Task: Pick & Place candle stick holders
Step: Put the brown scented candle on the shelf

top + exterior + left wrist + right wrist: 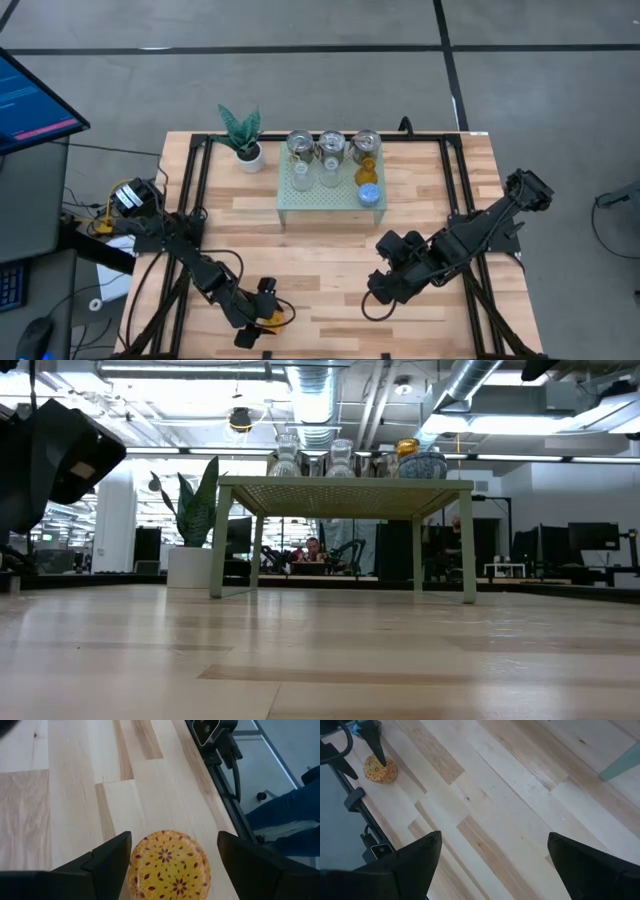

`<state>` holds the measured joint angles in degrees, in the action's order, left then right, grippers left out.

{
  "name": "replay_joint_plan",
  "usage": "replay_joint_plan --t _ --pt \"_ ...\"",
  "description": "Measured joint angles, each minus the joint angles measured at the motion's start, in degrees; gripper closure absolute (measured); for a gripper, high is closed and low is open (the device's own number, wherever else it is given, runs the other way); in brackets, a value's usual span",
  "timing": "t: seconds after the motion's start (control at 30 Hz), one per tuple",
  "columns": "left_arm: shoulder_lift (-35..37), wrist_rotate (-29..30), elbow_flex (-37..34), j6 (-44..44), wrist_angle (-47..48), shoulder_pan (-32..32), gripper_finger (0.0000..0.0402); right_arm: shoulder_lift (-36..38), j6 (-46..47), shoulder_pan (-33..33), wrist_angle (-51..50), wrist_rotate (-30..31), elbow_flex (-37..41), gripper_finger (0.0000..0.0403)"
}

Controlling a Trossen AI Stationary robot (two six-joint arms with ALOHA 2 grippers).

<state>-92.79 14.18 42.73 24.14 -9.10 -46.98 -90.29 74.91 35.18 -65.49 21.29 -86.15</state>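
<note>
- Left gripper (262,312), lower left of the high view — fingers spread, straddling the orange holder (169,865) on the table (330,250), ungrasped.
- Right gripper (378,292) hung released, lower centre-right.
- Remaining holders (330,158) crowded the pale green stand (300,200), upper centre — apparently one moved so far.

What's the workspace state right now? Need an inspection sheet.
Surface: pale wooden table, bare at the middle.
Job's things: orange holder near the table's front edge; silver holders, clear ones, an amber one and a blue holder on the green stand.
Clutter: potted plant beside the stand.
Grippers: left hand open, straddling the orange holder; right hand open over bare wood.
Cables: loops by the left arm's base.
Surroundings: monitor left of the table; person seated in the room behind.
</note>
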Motion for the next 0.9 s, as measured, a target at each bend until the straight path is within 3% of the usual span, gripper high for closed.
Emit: replay_joint_plan --t 0.53,0.9 --pt "0.0 -6.76 -1.03 0.15 0.15 0.48 0.004 -0.01 -0.28 -0.48 0.41 0.01 0.0 0.0049" --pt "0.87 -4.09 -1.03 0.15 -0.13 0.63 0.0052 -0.01 1.54 -0.46 0.87 0.0 0.0 0.0049"
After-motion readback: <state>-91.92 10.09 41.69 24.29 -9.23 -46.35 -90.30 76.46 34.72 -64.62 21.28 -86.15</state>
